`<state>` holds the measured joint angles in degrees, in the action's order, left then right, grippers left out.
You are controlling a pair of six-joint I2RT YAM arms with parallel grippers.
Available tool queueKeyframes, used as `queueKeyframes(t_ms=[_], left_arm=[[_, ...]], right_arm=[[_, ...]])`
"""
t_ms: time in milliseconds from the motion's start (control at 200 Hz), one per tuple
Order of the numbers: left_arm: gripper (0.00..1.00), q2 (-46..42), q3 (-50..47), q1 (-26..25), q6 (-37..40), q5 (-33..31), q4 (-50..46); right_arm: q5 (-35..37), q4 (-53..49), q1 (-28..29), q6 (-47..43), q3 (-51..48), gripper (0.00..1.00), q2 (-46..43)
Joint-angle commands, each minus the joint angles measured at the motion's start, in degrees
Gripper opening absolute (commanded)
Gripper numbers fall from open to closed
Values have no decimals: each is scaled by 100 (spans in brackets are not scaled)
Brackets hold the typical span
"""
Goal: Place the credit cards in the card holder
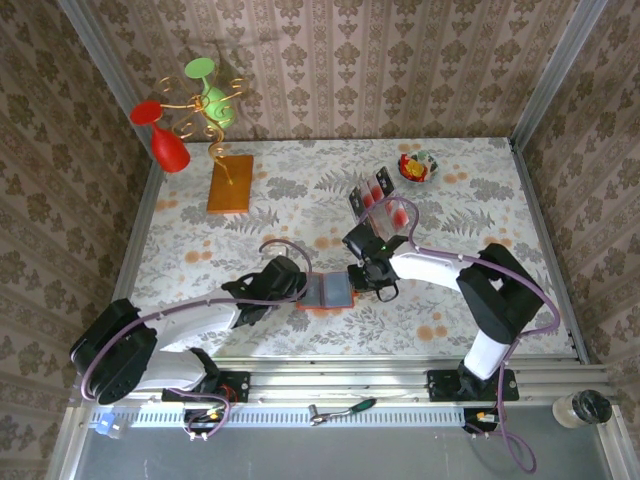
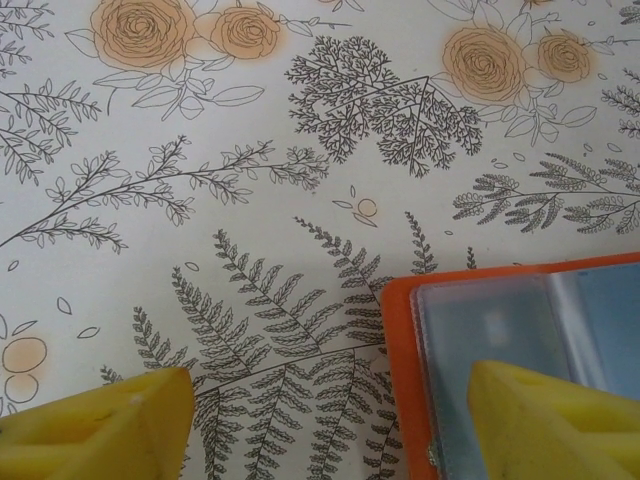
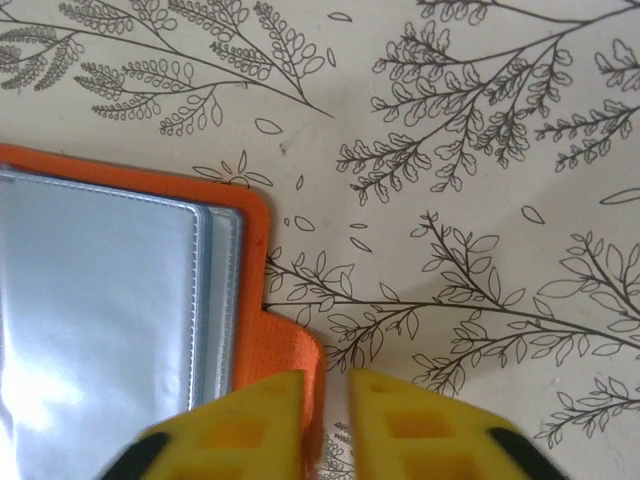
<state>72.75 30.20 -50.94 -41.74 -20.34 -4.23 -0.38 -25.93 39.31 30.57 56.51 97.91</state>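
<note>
The card holder lies open and flat near the table's front, orange outside with grey-blue clear pockets. My left gripper hovers open at its left edge. In the left wrist view one fingertip is over the holder's pocket and the other over the cloth, with the left gripper holding nothing. My right gripper is at the holder's right edge. There the right gripper has its jaws a narrow gap apart beside the holder's orange tab. The credit cards stand in a clear tray behind.
An orange-brown board with a gold wire stand holds a red glass and a green glass at the back left. A small bowl sits at the back right. Patterned walls close in three sides.
</note>
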Motion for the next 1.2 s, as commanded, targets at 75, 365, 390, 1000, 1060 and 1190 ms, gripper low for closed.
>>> queueKeyframes(t_ms=[75,365,390,1000,1060,1190], left_arm=[[76,-11,180,-42,127,-38,-42],[82,-35,298,-32,245,-93,-164],[83,-33,310,-30,261,-93,-172],[96,29,357,14,370,-146,-179],[97,16,347,14,362,-148,-174],[98,-6,321,14,342,-146,-166]], right_arm=[[-7,-437,-213,-170,508,37,-539],[265,-1621,-1073,-1133,2255,44,-364],[305,-1703,-1112,-1211,2383,44,-261],[1143,-2601,-1206,-1940,4149,37,1695],[1201,-2644,-1206,-1958,4256,36,1819],[1294,-2676,-1206,-1963,4427,30,2024]])
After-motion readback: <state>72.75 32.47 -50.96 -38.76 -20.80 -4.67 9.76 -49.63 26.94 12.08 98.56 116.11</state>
